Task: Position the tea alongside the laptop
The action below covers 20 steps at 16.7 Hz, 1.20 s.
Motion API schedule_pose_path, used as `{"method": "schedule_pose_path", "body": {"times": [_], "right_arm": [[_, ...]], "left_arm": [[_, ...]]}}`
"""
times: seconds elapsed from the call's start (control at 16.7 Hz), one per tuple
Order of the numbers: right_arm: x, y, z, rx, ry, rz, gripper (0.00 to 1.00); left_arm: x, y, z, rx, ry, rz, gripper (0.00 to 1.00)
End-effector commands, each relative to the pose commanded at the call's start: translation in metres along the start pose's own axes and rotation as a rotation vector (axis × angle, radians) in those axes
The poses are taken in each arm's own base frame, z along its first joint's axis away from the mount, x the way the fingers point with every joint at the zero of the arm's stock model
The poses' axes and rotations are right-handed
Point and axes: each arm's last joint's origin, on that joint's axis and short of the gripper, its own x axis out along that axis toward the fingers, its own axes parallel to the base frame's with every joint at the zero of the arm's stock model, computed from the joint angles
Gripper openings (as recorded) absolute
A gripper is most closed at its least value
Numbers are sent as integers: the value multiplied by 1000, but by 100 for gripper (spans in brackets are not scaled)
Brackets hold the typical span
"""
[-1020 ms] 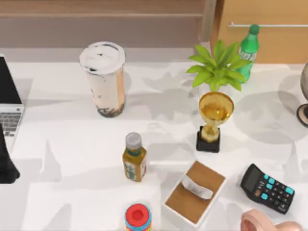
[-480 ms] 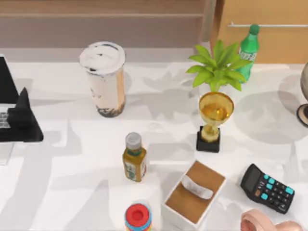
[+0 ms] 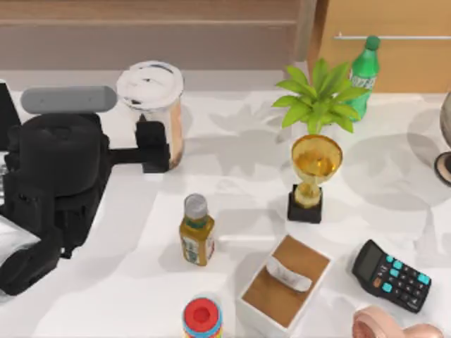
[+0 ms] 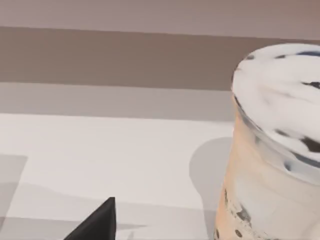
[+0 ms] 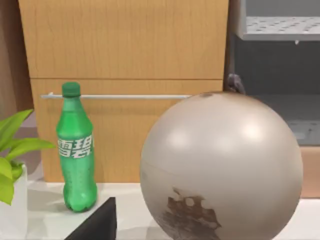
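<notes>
Left gripper [image 3: 156, 146]: short of the clear plastic cup of beige milk tea [image 3: 156, 113]; finger spread impossible to tell.

Bright, even light leaves soft grey shadows on the white table [image 3: 239, 176]; all views look mildly blurred.

Clear glossy plastic on the tea [image 3: 156, 113], matt white lid; smooth matt white bench [image 3: 232, 176]; matt black plastic on the left pincer [image 3: 151, 146]; shiny gold on the trophy [image 3: 316, 163] above a black base; glossy green plastic on the bottle [image 5: 76, 150]; satin grey on the globe [image 5: 221, 167]; wood grain on the cabinet [image 5: 125, 40]
</notes>
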Motion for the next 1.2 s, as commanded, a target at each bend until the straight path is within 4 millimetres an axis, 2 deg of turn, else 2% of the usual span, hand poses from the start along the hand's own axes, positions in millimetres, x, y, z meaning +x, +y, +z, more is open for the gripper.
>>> {"method": "schedule_pose_path", "body": {"times": [0.18, 0.36, 0.72, 0.84, 1.02, 1.2], "right_arm": [[0, 0, 0, 0, 0, 0, 100], [0, 0, 0, 0, 0, 0, 100], [0, 0, 0, 0, 0, 0, 100], [0, 0, 0, 0, 0, 0, 100], [0, 0, 0, 0, 0, 0, 100], [0, 0, 0, 0, 0, 0, 100]], "left_arm": [[19, -29, -16, 23, 33, 5, 100], [25, -42, -27, 38, 49, 6, 100], [26, -41, -29, 41, 53, 9, 100], [32, -45, -27, 39, 49, 6, 100], [52, -50, -26, 41, 52, 7, 100], [85, -48, -33, 47, 63, 10, 100]]}}
